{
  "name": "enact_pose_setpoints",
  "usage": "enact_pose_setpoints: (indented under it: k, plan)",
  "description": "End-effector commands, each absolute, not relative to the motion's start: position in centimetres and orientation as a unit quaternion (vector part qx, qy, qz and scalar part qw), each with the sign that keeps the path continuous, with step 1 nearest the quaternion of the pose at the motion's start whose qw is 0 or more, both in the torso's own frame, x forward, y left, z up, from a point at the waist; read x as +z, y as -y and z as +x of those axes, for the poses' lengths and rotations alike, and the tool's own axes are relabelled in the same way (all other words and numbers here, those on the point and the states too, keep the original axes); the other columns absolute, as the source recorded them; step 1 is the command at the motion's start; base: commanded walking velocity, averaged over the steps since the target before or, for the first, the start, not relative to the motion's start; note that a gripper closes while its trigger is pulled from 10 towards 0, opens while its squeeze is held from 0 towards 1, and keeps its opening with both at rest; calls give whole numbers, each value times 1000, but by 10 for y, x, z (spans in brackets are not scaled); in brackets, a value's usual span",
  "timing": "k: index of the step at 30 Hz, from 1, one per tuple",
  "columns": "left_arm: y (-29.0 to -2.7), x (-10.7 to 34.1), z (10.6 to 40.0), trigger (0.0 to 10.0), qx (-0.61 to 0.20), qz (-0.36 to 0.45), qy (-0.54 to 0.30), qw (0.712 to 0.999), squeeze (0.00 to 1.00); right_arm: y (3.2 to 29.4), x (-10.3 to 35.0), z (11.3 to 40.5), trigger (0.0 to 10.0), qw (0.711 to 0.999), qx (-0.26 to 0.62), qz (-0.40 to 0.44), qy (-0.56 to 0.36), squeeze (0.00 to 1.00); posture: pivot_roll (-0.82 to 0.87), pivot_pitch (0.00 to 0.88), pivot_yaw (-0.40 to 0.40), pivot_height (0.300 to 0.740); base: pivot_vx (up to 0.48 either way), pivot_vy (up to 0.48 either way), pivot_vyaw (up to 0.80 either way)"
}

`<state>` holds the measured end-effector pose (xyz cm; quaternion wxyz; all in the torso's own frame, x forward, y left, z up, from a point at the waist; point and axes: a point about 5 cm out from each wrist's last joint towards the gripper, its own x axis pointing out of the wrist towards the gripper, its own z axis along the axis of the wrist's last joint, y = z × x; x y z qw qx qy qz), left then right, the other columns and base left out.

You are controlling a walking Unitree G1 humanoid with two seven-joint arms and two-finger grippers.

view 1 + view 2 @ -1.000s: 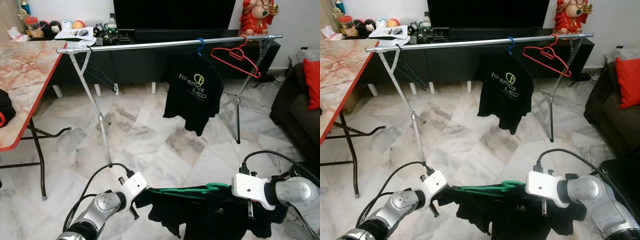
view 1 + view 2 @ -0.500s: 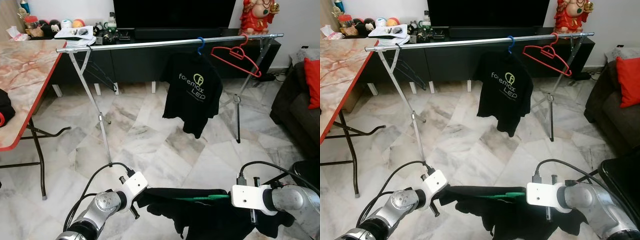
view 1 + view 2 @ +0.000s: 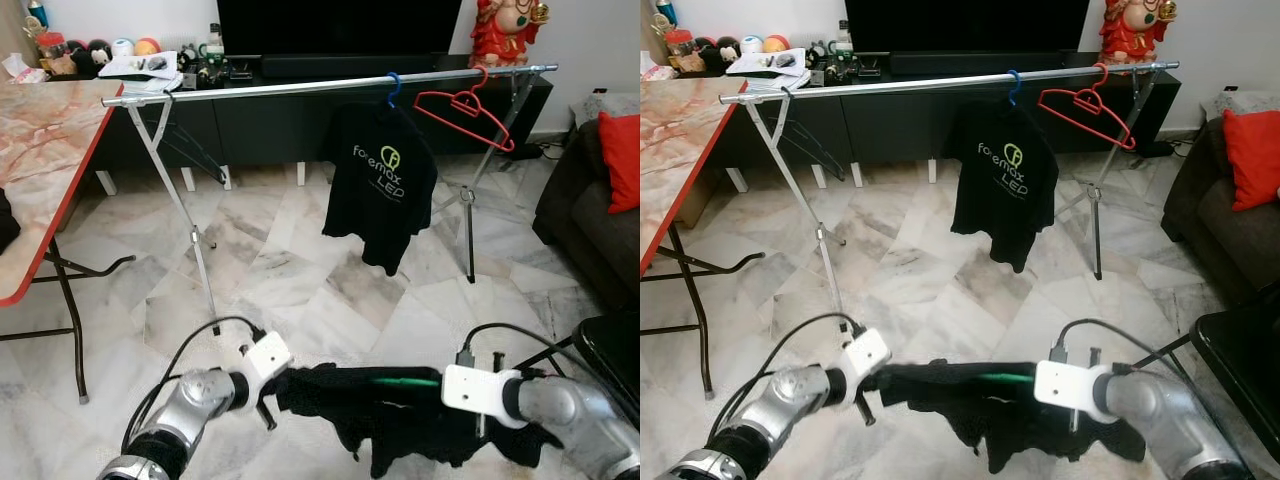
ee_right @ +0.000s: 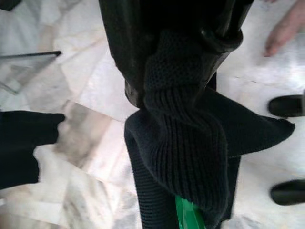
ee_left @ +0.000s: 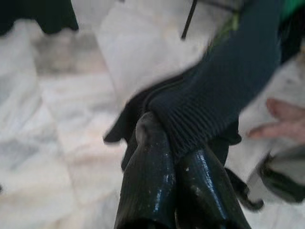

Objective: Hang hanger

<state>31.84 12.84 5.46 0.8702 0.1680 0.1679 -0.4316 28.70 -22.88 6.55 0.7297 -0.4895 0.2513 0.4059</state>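
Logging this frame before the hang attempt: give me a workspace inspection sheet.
Surface: marble floor, bare between robot and rack.
Job's things: green hanger inside a black garment, held stretched between both grippers, low, short of the rail.
Clutter: black printed T-shirt and red hanger on the rail.
Grippers: left gripper and right gripper, jaws shut on garment fabric.
Cables: black loops at both wrists.
Surroundings: table at left, sofa at right.

Silver arms with white wrist blocks and looping black cables — each gripper's fingers (image 5: 147,191) glossy black
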Motion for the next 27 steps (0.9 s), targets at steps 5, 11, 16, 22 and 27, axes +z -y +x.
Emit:
enact_pose_setpoints:
  k: [5, 11, 16, 22, 27]
  plan:
    - [-115, 89, 321, 0, -500, 137, -118, 847, 0, 226, 50, 285, 0, 741, 395, -472, -270, 0, -66, 91, 2, 740, 0, 0, 0]
    - [-101, 110, 302, 0, -587, 126, -105, 792, 0, 220, 45, 291, 0, 766, 363, -458, -266, 0, -58, 96, 3, 740, 0, 0, 0]
    - [-91, 116, 283, 0, -643, 116, -114, 749, 0, 210, 47, 295, 0, 798, 357, -420, -246, 0, -56, 99, 8, 740, 0, 0, 0]
    - [-78, 118, 262, 0, -682, 117, -125, 711, 0, 199, 62, 309, 0, 855, 332, -342, -203, 0, -54, 102, 11, 740, 0, 0, 0]
    - [-69, 134, 265, 6000, -667, 109, -88, 732, 0, 192, 62, 310, 0, 857, 343, -329, -199, 0, -49, 101, 10, 740, 0, 0, 0]
